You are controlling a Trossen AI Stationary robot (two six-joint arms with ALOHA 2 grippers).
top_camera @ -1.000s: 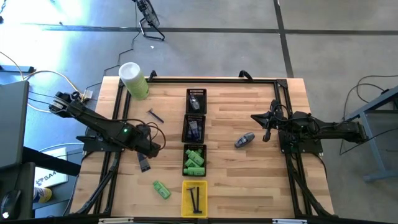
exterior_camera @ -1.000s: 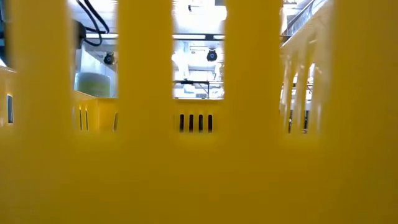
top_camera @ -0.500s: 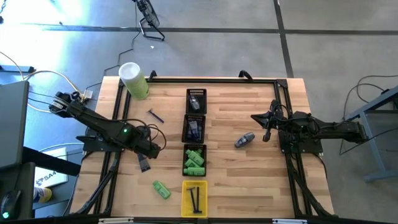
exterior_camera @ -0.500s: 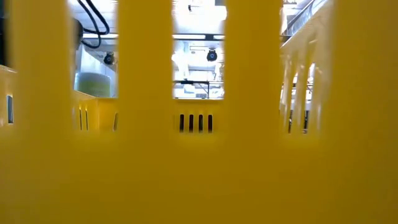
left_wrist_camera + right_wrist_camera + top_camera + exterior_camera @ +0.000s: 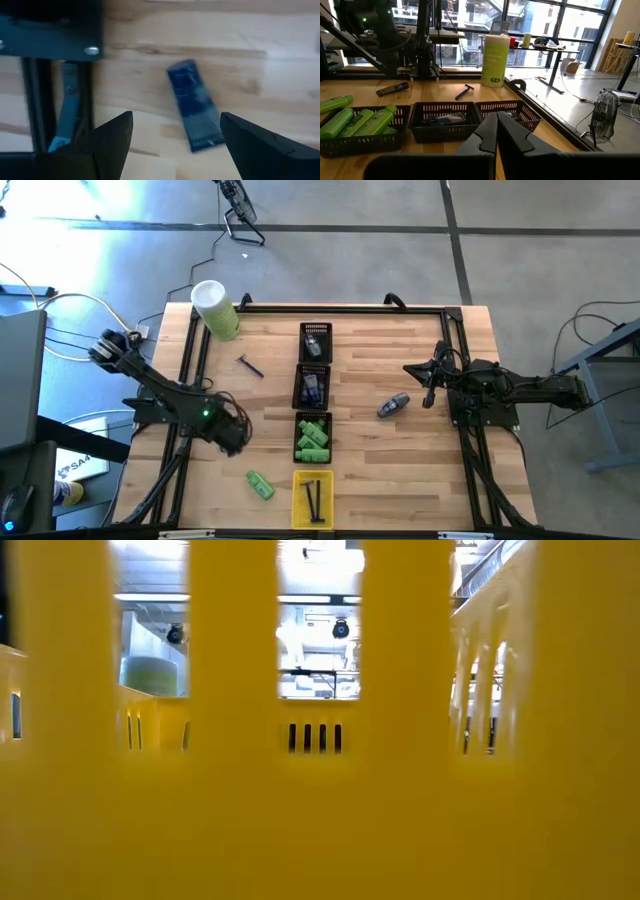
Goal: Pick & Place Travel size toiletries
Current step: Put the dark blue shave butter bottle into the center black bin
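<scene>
Across the wooden counter [image 5: 400, 460] a column of four trays is laid down the middle: three black trays [image 5: 313, 387] and, at the near edge, a yellow tray [image 5: 297, 502] whose wall fills the low view. A big pale-green cylinder [image 5: 215, 308] stands at the far left corner.

The left end effector [image 5: 172, 142] is held just above the counter's left edge, its fingers [image 5: 112, 137] spread wide, nothing gripped. Directly beneath it a dark blue tube [image 5: 194, 111] lies flat on the wood, its long axis running roughly between the two fingers, slightly slanted; in the high view it is hidden under the arm. A second ago the tube was visible beside the end effector, and the arm has since shifted over it.

The right end effector [image 5: 428, 385] rests over the right side, fingers [image 5: 512, 137] pressed together and empty.

A grey-blue oval piece [image 5: 393, 405] lies near it, long axis diagonal. Green bottles [image 5: 313, 438] fill the third tray, lying mostly crosswise. One loose green bottle [image 5: 260, 485] lies slanted left of the yellow tray. Thin dark sticks [image 5: 315, 500] lie lengthwise in the yellow tray. A razor [image 5: 249, 366] lies diagonally at far left.
</scene>
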